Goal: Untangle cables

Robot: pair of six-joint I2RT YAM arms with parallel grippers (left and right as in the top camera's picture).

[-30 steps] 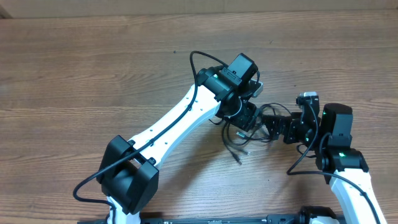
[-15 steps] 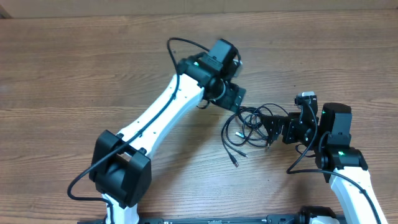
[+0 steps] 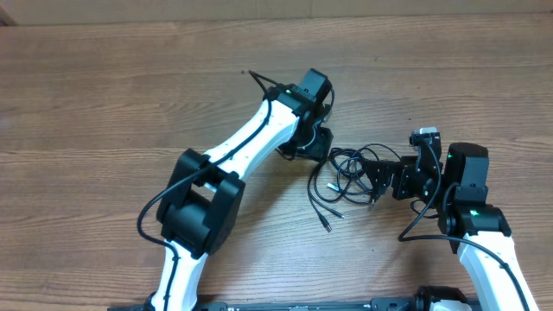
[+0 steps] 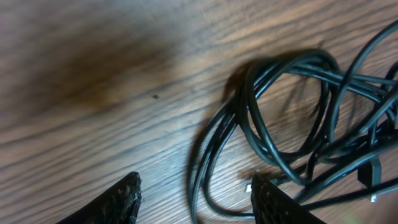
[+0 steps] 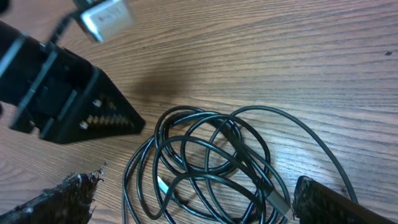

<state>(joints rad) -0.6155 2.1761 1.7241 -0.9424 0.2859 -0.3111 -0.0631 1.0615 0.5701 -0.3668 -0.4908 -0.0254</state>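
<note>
Overhead, the cables [image 3: 344,169] are lying as one loose black bunch on the wooden table [image 3: 130,86], right of centre. Several loops are overlapping, and two thin strands with small plug ends are trailing toward the near side.

The left gripper [image 3: 320,145] is sitting just beside the bunch's far-left edge. The right gripper [image 3: 380,177] is pointing into its right side, so the bunch is lying between the two tools.

In the left wrist view the cables [image 4: 292,60] are filling the right half of the picture. A few strands are curving down into the gap of the left gripper [image 4: 196,205]. Its jaws are standing partly apart, far wider than any cord, with bare wood showing between them, and they are pinching nothing. A small pale plug tip is showing right against the right-hand finger [image 4: 277,202], but I cannot tell whether they are touching.

In the right wrist view the cables [image 5: 214,163] are resting flat on the wood inside the spread of the right gripper [image 5: 196,205]. Its jaws are standing fully apart and clamping nothing. The left gripper [image 5: 74,106] is showing as a black wedge at far left, close to the loops.
</note>
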